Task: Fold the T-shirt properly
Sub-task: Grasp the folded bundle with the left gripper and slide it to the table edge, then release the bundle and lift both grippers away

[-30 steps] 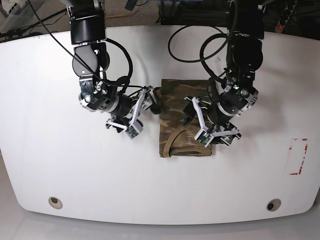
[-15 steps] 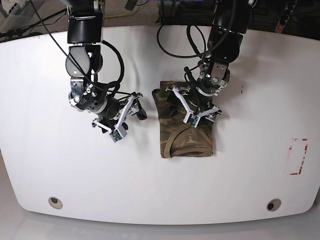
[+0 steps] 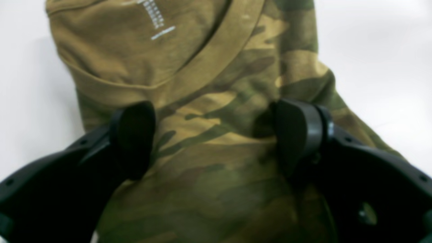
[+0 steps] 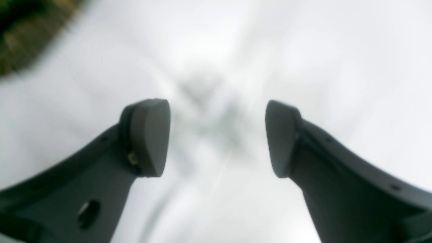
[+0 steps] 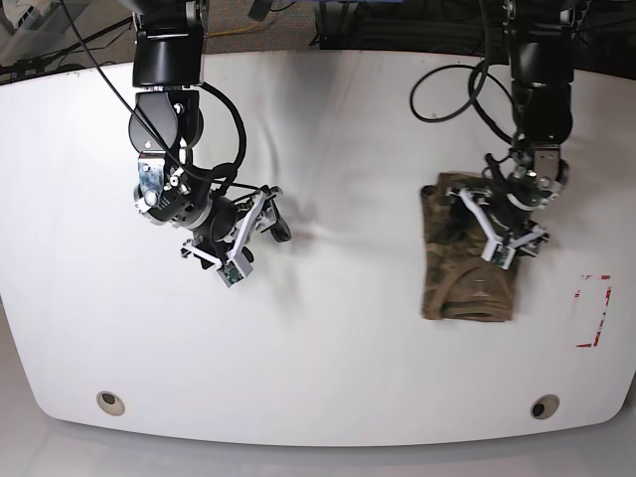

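Farther toward table's [image 5: 328, 358] right than before, folded T-shirt [image 5: 467, 273].

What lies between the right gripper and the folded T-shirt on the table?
Only bare white table lies between the right gripper and the T-shirt; the base view shows it.

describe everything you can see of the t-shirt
The T-shirt is soft cloth in a camouflage print of olive, brown and tan. It lies folded into a compact upright rectangle on the white table, toward the base view's right. The tan collar and a small white neck print face up at the near end. The left claw sits over its far part, open fingers straddling the cloth; whether they press on it is unclear. The right claw is well apart from it.
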Available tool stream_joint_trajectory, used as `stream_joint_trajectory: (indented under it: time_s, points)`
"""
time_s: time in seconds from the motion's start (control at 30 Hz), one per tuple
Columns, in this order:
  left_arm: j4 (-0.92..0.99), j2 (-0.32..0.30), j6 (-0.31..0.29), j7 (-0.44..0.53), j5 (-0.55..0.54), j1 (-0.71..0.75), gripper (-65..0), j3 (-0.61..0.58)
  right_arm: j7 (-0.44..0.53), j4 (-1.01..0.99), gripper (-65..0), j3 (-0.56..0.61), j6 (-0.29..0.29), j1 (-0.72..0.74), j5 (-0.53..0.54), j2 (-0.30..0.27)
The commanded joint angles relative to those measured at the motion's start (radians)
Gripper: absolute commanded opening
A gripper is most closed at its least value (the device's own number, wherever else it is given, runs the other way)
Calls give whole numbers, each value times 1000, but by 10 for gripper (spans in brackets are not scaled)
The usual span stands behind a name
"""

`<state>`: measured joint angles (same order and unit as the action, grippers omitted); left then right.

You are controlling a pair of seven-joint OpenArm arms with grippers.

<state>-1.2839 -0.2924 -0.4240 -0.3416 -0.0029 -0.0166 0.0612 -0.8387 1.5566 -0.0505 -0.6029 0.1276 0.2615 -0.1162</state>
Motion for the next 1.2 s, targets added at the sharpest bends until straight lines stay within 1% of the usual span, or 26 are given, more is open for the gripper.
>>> stream_joint_trajectory:
  time_s: [0.0,0.13,0.2,0.23,0.33,0.43,0.57,0.67,0.83,0.87,0.97,1.0,1.03,1.1,1.17]
  points:
    - [17,-90,-25,-107,88,36,-142,52,20,41,-235,-2,-2,24,15,-4]
    - [33,-193,-69,-107,86,73,-143,121,19,74,-235,-2,-2,16,15,-3]
    - [33,-245,-105,-107,86,106,-143,174,19,91,-235,1,-2,11,15,-3]
    - [33,-261,-121,-104,86,122,-143,202,19,92,-235,1,-2,5,15,-3]
    - [30,-301,-167,-104,86,163,-143,285,19,97,-235,1,-2,-3,15,-3]
    - [23,-325,-210,-103,86,194,-144,349,19,97,-235,1,-2,-7,14,-3]
    - [8,-330,-274,-103,85,198,-144,429,19,97,-235,-1,-2,-12,14,-4]
    - [-78,-328,-274,-106,85,205,-144,484,25,97,-235,-2,-2,-29,9,-4]
    - [-227,-314,-274,-107,85,201,-144,487,31,97,-235,-4,1,-29,5,-9]
    - [-237,-302,-274,-107,85,200,-144,487,42,97,-235,-4,4,-32,5,-18]
    - [-279,-247,-274,-83,85,183,-144,481,120,92,-235,-4,7,-38,3,-46]
    - [-288,-219,-256,-49,85,165,-144,460,160,89,-235,-4,8,-49,-1,-58]
    - [-290,-192,-218,0,90,146,-144,421,215,78,-235,-4,10,-58,-23,-75]
    - [-270,-166,-155,85,91,132,-144,352,312,54,-235,-4,22,-67,-81,-84]
    - [-230,-153,-45,201,88,131,-144,262,454,11,-235,-4,54,-79,-181,-84]
